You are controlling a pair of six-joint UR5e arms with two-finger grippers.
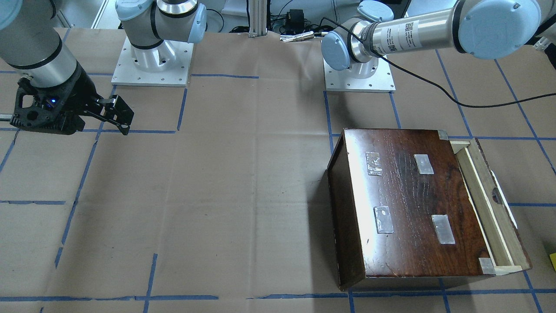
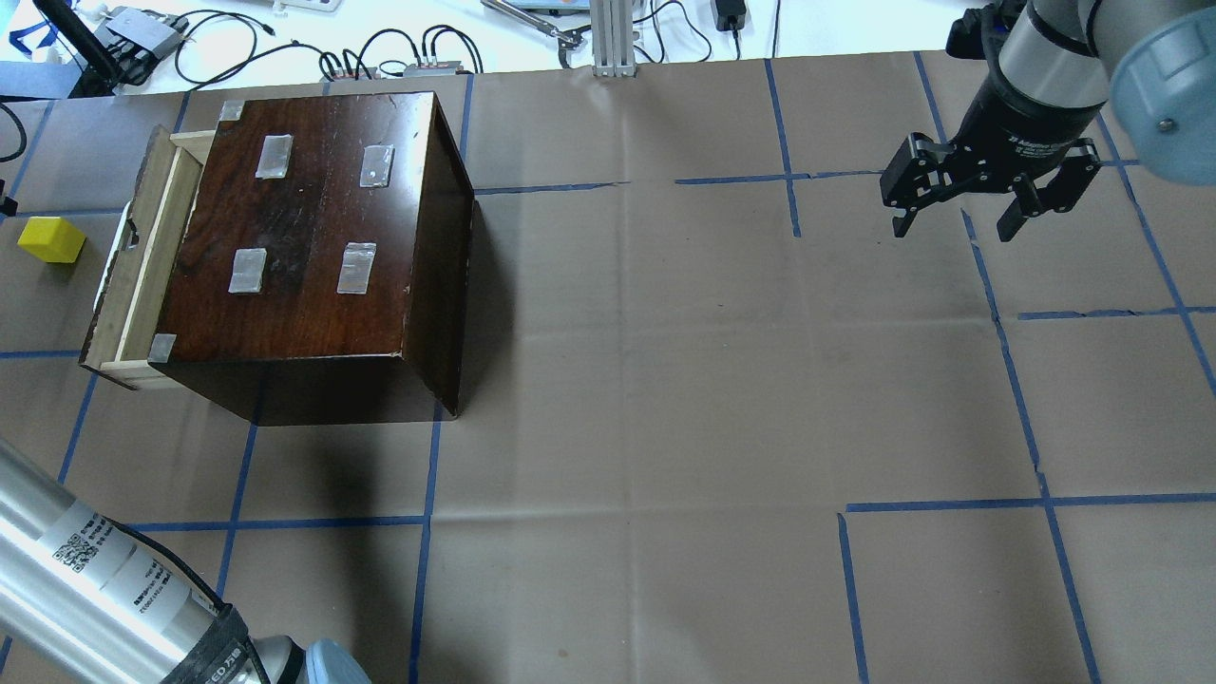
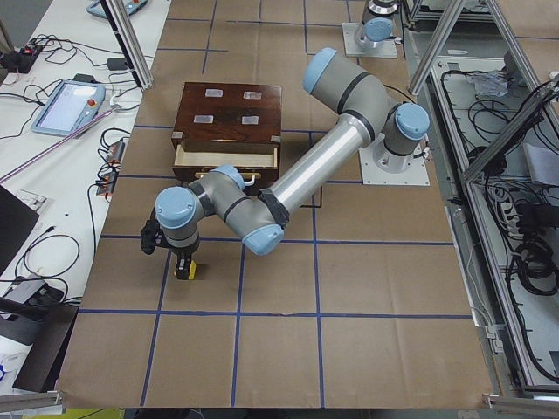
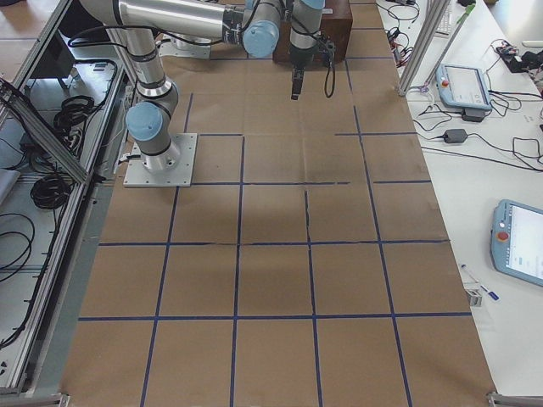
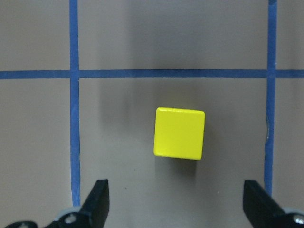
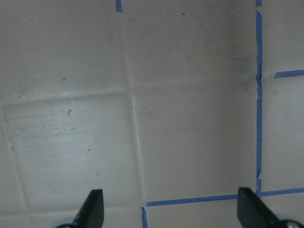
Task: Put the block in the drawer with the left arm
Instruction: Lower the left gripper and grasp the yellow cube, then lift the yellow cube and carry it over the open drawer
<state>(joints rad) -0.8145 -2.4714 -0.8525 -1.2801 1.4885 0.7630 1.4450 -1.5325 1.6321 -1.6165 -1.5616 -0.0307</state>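
Two fingers of the left gripper (image 5: pixel 178 206) are standing wide apart over the block (image 5: pixel 179 133), so the grasp is seemingly only beginning. Next the gripper is going to need lowering until it straddles the block, then closing. Bright yellow, square-topped and crisp-edged, the block is lying flat on the paper just in front of the drawer (image 2: pixel 112 294), which is sitting partly pulled out. Well away from the drawer, the right gripper (image 2: pixel 953 226) is hanging spread too.

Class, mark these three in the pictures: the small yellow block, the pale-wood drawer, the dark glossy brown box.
Small yellow block (image 5: pixel 179 133), left wrist view, centre of its top face.
Pale-wood drawer (image 2: pixel 119 294), overhead view, its brownish front panel.
Dark glossy brown box (image 2: pixel 309 218), overhead view, middle of its top.
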